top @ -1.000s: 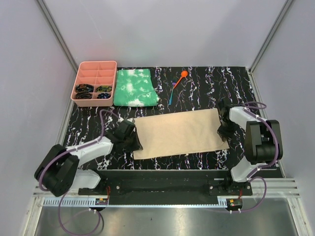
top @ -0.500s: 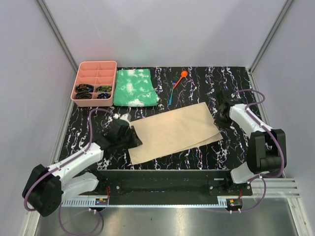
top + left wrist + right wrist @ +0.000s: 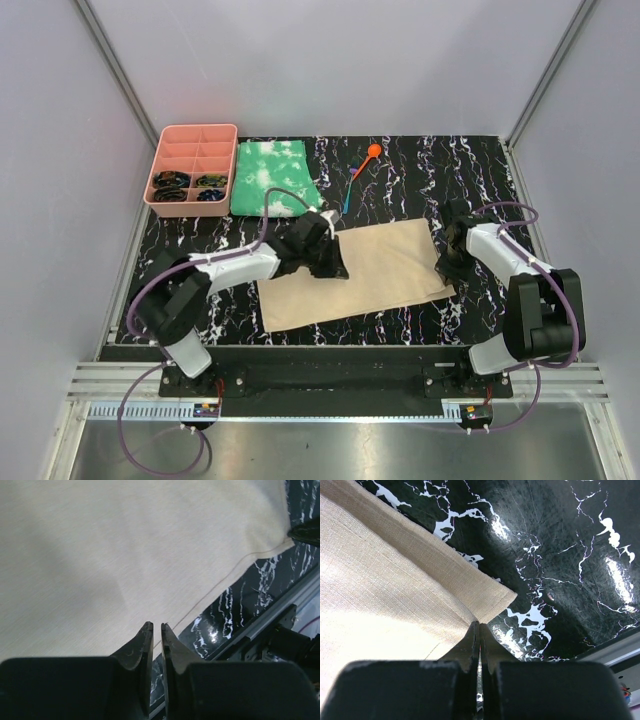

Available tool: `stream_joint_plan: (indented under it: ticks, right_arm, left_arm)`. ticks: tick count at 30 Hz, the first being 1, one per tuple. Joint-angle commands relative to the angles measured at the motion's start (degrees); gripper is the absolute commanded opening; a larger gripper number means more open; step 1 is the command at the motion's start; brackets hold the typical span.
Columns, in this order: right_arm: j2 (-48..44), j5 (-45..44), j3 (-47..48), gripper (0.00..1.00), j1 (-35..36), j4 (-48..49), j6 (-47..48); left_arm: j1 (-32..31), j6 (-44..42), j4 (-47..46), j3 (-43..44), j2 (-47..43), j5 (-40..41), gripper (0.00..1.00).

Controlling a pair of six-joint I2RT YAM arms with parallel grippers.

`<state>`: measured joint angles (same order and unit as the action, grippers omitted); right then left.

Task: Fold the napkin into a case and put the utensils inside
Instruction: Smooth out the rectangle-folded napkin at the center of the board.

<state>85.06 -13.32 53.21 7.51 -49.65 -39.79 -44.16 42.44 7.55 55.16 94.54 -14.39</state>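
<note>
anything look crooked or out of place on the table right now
The napkin lies askew, its long edges slanting against the front edge of the table. The right hand pinches it by a right-side corner. Nothing looks spilled or damaged.

Enclosure: pale grey-lilac panels are closing in the work area: back wall (image 3: 330,60), left wall (image 3: 50,150) and right wall (image 3: 600,120). Two bare aluminium posts (image 3: 118,65) are slanting in toward the far corners. Table top (image 3: 420,160) is showing glossy black with white marble veining. Light is glaring off it in bright patches (image 3: 615,565) in the right wrist view. Slotted aluminium rail (image 3: 340,402) is running along the near edge. Brushed steel sheet (image 3: 330,445) is lying in front of it, reflecting dimly.
</note>
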Motion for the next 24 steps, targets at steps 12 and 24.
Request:
stream_joint_plan:
  ticks: [12, 24]
  right_arm:
    - [-2.4, 0.8, 1.8, 0.0, 0.0, -1.7, -0.1]
    - [-4.6, 1.6, 2.5, 0.0, -0.1, -3.2, -0.3]
  left_arm:
    - [-15.1, -5.0, -8.6, 19.3, 15.3, -3.4, 0.0]
    - [-20.6, 0.6, -7.7, 27.2, 24.4, 6.9, 0.0]
